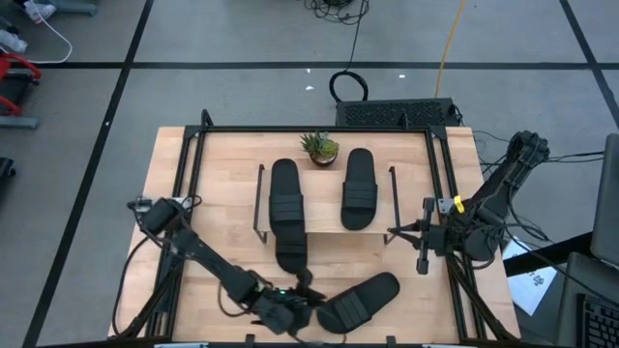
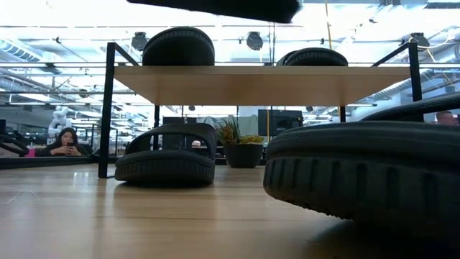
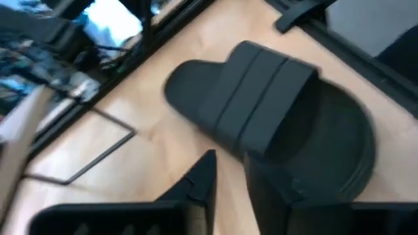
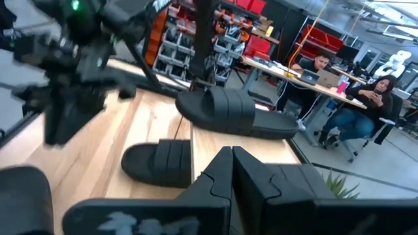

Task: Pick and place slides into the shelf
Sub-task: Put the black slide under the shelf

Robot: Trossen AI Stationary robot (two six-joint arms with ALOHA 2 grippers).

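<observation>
**Three slides at the shelf, one out on the worktop**

From above: the shelf (image 1: 324,205) sits mid-worktop (image 1: 174,193) with two slides on its plank, the left top slide (image 1: 286,190) and the right top slide (image 1: 359,188), and a small potted plant (image 1: 320,147) behind them. A third slide (image 1: 292,249) pokes out from under the front edge. The fourth slide (image 1: 360,301) lies angled on the bare wood near the front, with the left hand (image 1: 306,286) just beside its end. The right hand (image 1: 424,253) hangs off the shelf's right side.

Down at table level, the fourth slide fills the foreground and the third rests under the plank (a person sits far back in the room).

Left wrist: the fingers are parted a little, nothing pinched between them — the fourth slide lies just beyond, and I can't tell whether a finger touches it.

Right wrist: fingers pressed together, empty, looking across the shelf toward the other arm.
</observation>
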